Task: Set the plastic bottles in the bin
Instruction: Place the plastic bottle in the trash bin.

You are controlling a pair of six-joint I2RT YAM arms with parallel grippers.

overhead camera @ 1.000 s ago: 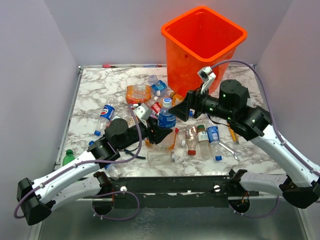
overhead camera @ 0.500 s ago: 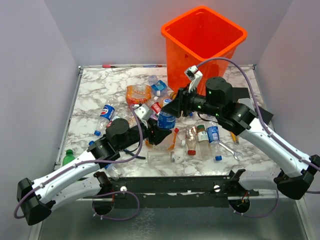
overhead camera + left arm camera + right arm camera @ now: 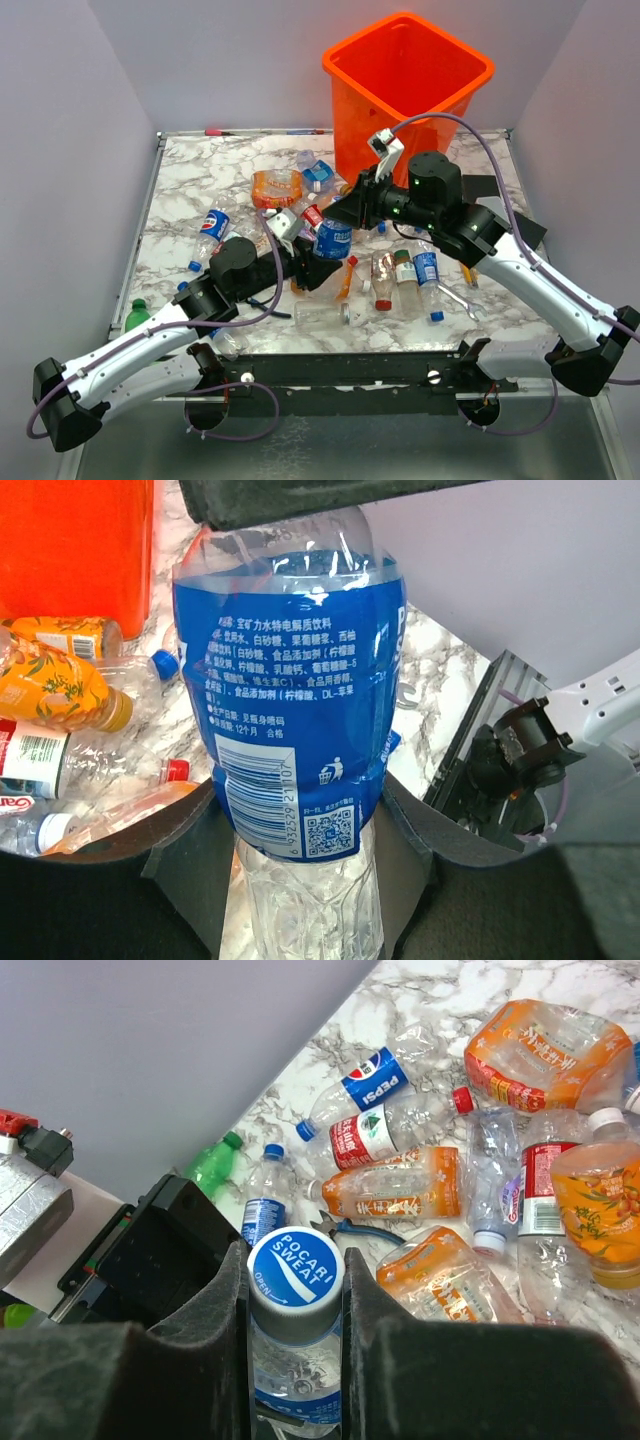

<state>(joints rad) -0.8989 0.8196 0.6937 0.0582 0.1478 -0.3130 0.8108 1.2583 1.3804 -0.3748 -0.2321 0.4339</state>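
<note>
Where loose bottles (image 3: 395,1188) crowd the table (image 3: 440,980), pliers (image 3: 355,1230) lie.

Seen from above, arm bases at 6 o'clock. The bin (image 3: 408,95) stands on the table (image 3: 190,170) at 1 o'clock, by the far edge. Near the centre, an upright bottle (image 3: 332,240) is gripped between the left gripper (image 3: 312,265) at its 7 o'clock and the right gripper (image 3: 340,213) at its 1 o'clock. Around it lie a Pepsi bottle (image 3: 210,228) at 9 o'clock, a crushed bottle (image 3: 276,187) at 11 and three bottles (image 3: 404,272) side by side at 4.
</note>
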